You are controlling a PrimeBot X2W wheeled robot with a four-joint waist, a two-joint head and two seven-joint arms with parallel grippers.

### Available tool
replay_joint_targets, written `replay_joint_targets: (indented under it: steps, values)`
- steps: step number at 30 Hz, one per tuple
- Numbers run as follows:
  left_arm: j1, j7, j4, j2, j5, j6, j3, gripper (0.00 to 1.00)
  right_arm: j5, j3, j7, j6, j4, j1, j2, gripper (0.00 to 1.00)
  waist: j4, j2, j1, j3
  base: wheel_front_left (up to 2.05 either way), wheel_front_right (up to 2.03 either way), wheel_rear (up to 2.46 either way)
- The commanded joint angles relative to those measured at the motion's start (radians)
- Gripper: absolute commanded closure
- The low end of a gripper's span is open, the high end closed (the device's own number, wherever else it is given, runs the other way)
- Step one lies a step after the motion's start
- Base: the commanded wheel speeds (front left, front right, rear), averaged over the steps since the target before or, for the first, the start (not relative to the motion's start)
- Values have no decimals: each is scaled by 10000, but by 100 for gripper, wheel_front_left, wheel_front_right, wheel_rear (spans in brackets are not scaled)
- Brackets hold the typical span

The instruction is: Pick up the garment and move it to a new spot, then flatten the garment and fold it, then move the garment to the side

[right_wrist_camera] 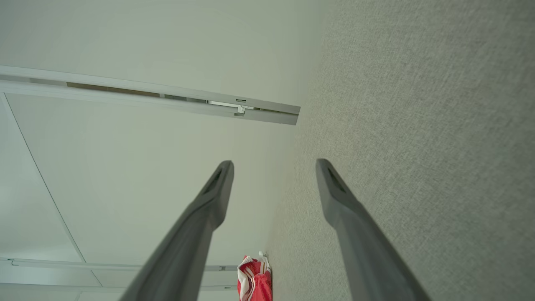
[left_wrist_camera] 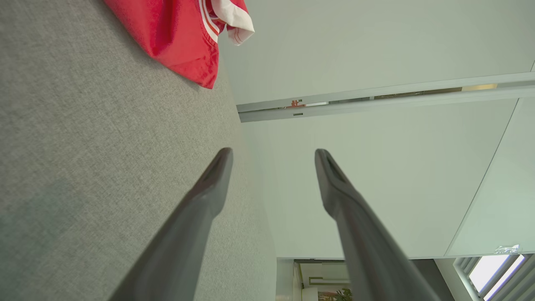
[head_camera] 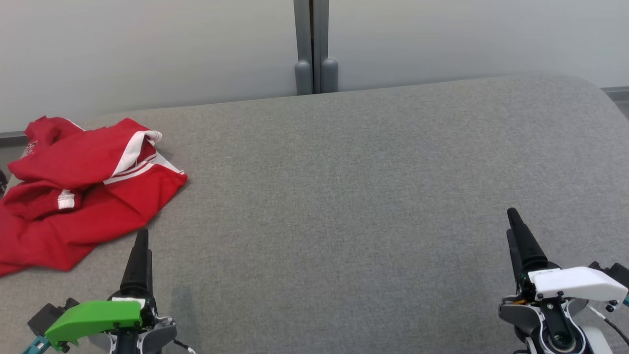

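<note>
My left gripper has its jaws spread wide with nothing between them, and my right gripper stands the same, wide apart and empty, both held over the grey fabric surface. The red garment with white trim lies crumpled at the surface's far left, just ahead of the left gripper and well apart from the right one. Behind the surface I see a pale wall with a grey upright post at its middle.
</note>
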Motion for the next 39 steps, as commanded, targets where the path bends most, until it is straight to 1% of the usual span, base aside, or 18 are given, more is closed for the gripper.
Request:
replay_joint_targets:
  steps: [1, 13, 17, 27, 39]
  values:
    - [-131, -104, -195, 57, 455, -16, -54, 0, -487, 33, -117, 3, -281, -119, -52, 0, 4, -1, 0, 6, 0, 0, 0]
    - [-17, -597, -351, 66, 3368, -24, -293, 0, -3811, 259, -613, 4, -773, -46, -65, 0, 21, -1, 0, 46, 0, 0, 0]
    - [33, -748, -358, 71, 4446, -27, -353, 0, -4742, 291, -765, 4, -864, -19, -68, 0, 27, -1, 0, 49, 0, 0, 0]
    - [180, -1097, -322, 88, 6591, 34, -434, 0, -6620, 409, -1109, 5, -957, 50, -76, 0, 27, -1, 0, 23, 0, 0, 0]
    - [321, -1470, -365, 125, 8418, 96, -534, 0, -8455, 432, -1487, 5, -1029, 109, -84, 0, 20, -1, 0, 23, 0, 0, 0]
